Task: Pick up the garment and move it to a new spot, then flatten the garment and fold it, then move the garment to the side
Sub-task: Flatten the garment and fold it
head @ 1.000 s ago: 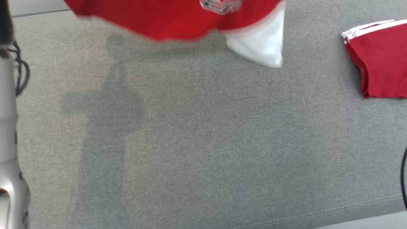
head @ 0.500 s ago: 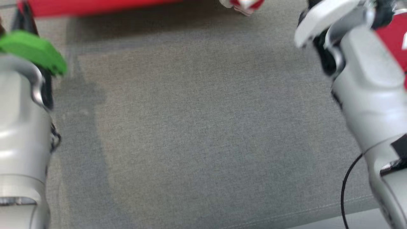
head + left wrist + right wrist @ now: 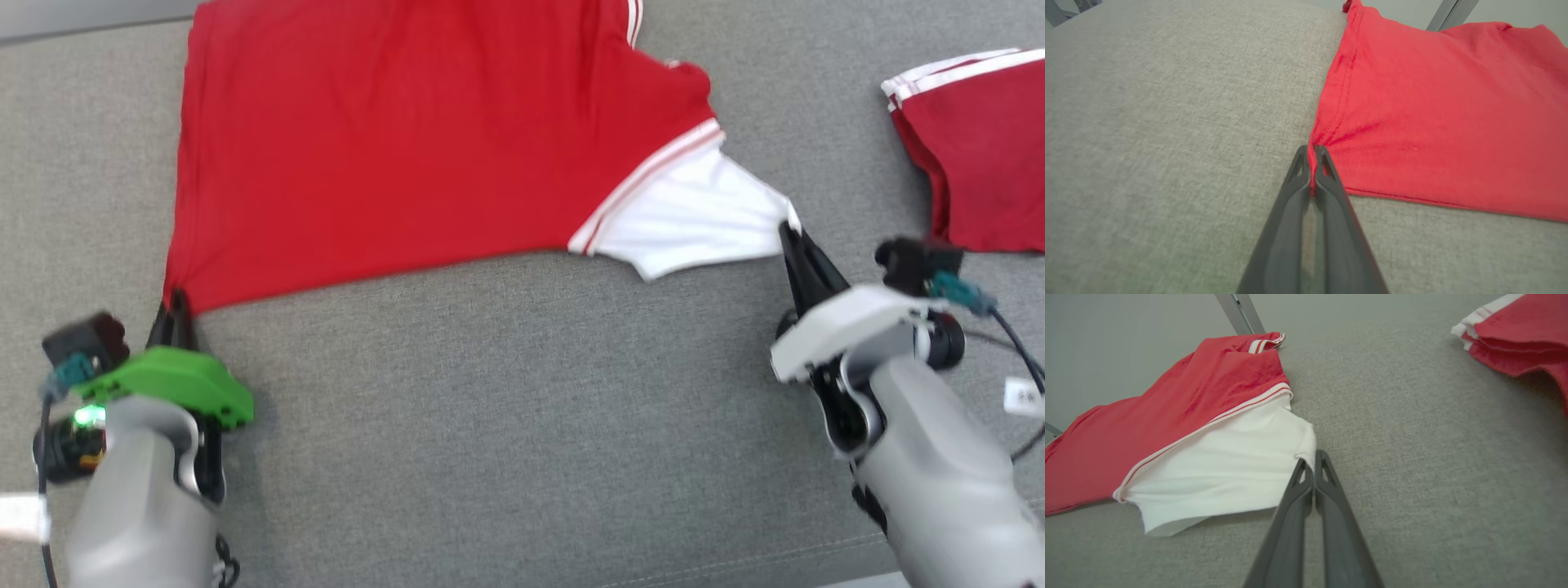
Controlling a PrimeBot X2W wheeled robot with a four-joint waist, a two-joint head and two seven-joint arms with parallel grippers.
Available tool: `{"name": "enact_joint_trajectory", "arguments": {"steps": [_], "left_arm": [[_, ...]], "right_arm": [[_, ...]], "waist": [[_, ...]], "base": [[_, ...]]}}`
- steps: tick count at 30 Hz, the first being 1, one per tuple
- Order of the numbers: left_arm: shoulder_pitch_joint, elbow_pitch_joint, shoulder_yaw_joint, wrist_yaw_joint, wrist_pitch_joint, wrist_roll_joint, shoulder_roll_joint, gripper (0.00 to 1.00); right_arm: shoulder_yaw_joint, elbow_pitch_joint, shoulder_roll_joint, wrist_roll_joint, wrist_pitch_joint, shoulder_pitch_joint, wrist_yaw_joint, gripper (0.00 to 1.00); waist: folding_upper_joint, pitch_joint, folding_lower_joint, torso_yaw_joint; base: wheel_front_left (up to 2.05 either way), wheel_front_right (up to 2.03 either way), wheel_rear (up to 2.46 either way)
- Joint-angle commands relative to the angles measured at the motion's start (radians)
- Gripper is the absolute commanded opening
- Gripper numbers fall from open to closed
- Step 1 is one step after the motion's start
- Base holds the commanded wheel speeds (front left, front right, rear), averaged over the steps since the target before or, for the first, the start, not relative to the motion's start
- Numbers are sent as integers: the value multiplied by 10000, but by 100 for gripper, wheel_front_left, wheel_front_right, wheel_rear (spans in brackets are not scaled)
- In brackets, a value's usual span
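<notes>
The garment [image 3: 408, 155] is a red shirt with a white sleeve [image 3: 694, 220], spread over the grey cushion. At its near left hem corner my left gripper [image 3: 175, 304] is shut, pinching the red fabric [image 3: 1412, 122] between the fingertips, as the left wrist view shows at the left gripper [image 3: 1312, 153]. My right gripper [image 3: 788, 233] is shut on the tip of the white sleeve [image 3: 1229, 465], seen close in the right wrist view at the right gripper [image 3: 1312, 457]. The cloth lies mostly flat, with a slight bunching at the shoulder [image 3: 678, 82].
A second dark red garment [image 3: 980, 155] with white stripes lies folded at the far right, also the red garment [image 3: 1519, 343]. The cushion's front seam [image 3: 816, 539] runs along the bottom. Grey cushion surface [image 3: 506, 392] stretches between my two arms.
The camera has not shifted. The garment, earlier hanging and blurred at the top, now lies spread on the cushion, with both grippers down at its near corners.
</notes>
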State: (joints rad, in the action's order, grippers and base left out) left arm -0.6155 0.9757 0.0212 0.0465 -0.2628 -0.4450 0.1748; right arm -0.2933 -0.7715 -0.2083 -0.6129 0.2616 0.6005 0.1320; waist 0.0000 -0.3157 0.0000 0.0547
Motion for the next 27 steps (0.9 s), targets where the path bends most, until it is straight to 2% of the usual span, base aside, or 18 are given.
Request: {"name": "enact_joint_trajectory", "arguments": {"steps": [1, 9, 13, 16, 20, 22, 27], "left_arm": [[704, -333, -228, -182, -20, 64, 95, 0], [3941, -3474, -662, -652, -23, 584, -256, 0], [5354, -5495, -528, -1096, 424, 685, -440, 0], [6467, -7405, -413, -1552, 1237, 792, -511, 0], [7406, -9409, -224, -1922, 2354, 907, -473, 0], [7656, -9954, -101, -1977, 2868, 948, -370, 0], [7517, -10249, 141, -1874, 4076, 871, -54, 0]], "right_arm": [[321, 433, -172, 162, 36, -667, -28, 0], [1735, 3787, -48, 1235, 24, -4196, -34, 0], [2620, 5645, 384, 1823, -745, -5853, -32, 0], [3222, 7233, 819, 2304, -1625, -6979, -29, 0], [3658, 8811, 1213, 2694, -2592, -7817, -25, 0], [3689, 9239, 1301, 2813, -2984, -7960, -25, 0], [3568, 9361, 1382, 2902, -3640, -7471, -23, 0]], "waist": [[0, 447, 0, 25], [0, 1311, 0, 67], [0, 1523, 0, 15], [0, 1577, 0, -34], [0, 1568, 0, -75], [0, 1561, 0, -80], [0, 1418, 0, -118]], "base": [[0, 0, 0], [0, 0, 0], [0, 0, 0], [0, 0, 0], [0, 0, 0], [0, 0, 0], [0, 0, 0]]}}
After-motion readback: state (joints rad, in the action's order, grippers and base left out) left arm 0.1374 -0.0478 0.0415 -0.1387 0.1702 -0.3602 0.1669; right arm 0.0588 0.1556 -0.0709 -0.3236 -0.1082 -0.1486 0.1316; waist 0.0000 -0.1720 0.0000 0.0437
